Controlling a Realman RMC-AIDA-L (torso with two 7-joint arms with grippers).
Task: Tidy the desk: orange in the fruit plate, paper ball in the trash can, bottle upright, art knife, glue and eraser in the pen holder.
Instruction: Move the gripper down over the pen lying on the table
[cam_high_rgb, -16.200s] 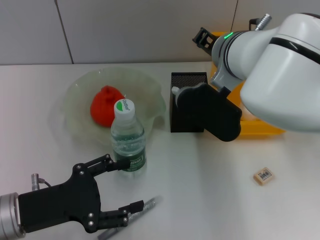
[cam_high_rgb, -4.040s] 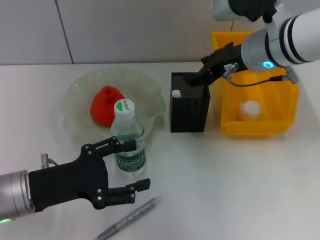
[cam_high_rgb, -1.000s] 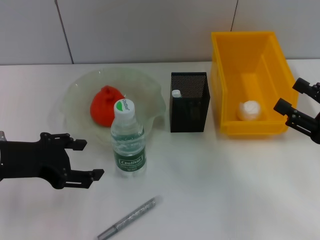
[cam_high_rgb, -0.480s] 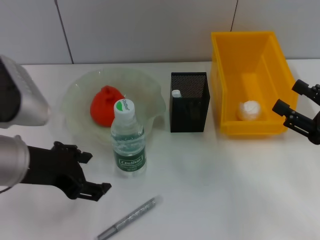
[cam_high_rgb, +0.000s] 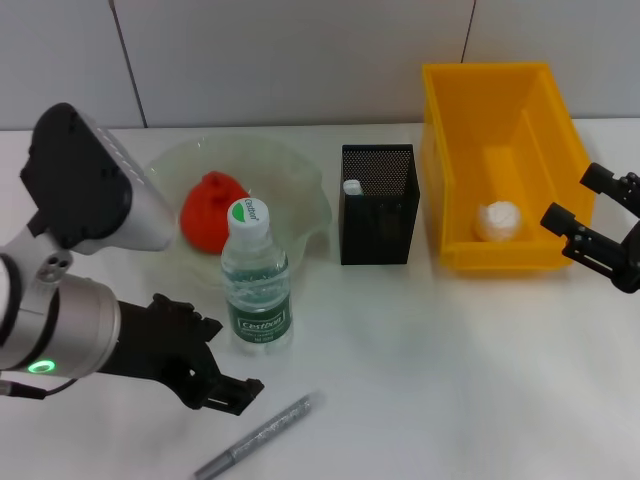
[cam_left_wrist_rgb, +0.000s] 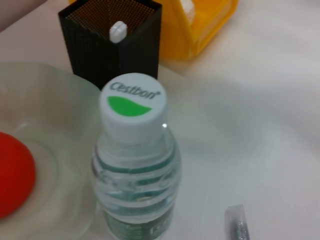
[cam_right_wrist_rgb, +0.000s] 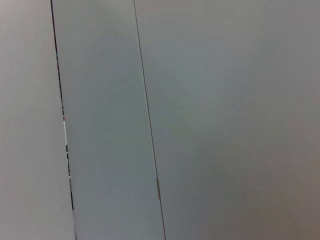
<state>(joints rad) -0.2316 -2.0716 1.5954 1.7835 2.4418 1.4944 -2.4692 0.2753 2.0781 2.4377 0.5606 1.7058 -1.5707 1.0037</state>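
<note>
Silver art knife (cam_high_rgb: 256, 439) lies at lower centre of the desk, your last job. Orange (cam_high_rgb: 210, 208) plated, paper ball (cam_high_rgb: 498, 221) binned, bottle (cam_high_rgb: 256, 273) upright. Left gripper (cam_high_rgb: 222, 381) spread beside it; right gripper (cam_high_rgb: 600, 220) spread, idle at right.

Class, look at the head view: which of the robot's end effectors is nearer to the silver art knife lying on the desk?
Left. The left end effector hovers open just beside the art knife; the right end effector sits open across the desk, past the yellow bin.
</note>
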